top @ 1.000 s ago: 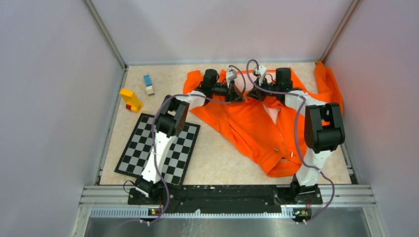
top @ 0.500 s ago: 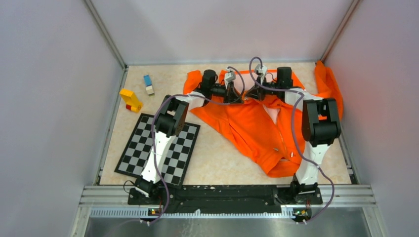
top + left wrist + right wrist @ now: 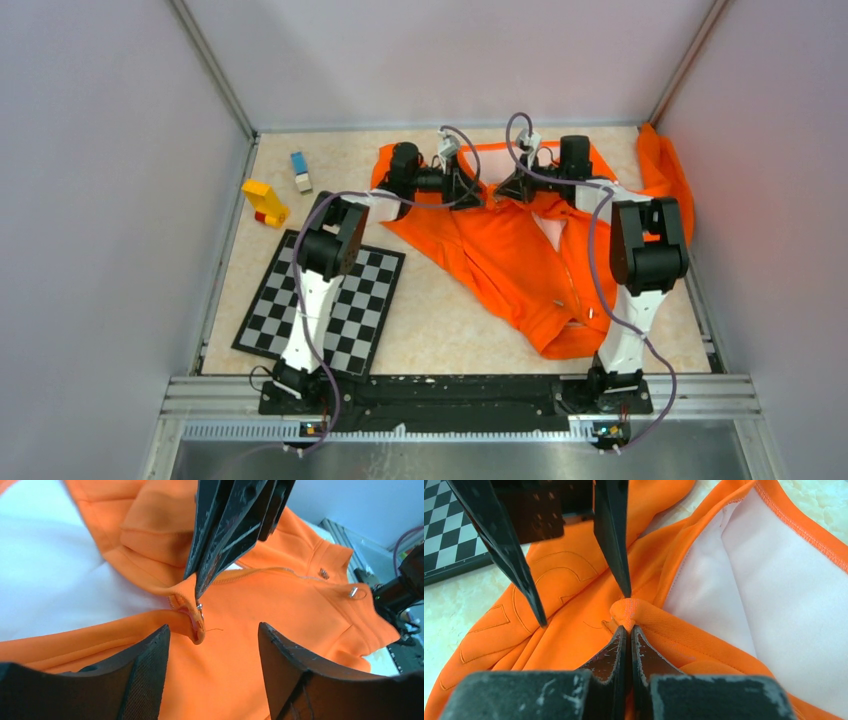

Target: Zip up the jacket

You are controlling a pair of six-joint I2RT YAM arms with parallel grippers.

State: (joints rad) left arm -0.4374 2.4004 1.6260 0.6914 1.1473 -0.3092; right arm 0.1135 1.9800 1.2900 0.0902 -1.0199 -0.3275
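The left gripper has backed off leftward, spread empty, leaving only the right gripper clenched on the jacket, far back on the table, so zipping likely awaits a regrasp.

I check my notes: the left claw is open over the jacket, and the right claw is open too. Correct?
Not quite. The right claw is shut, pinching a fold of the jacket, as the right wrist view shows. The left claw is open.

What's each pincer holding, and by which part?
Right pincer pinches the jacket by a fold of its front edge near the zipper. Left pincer is open, holding nothing.
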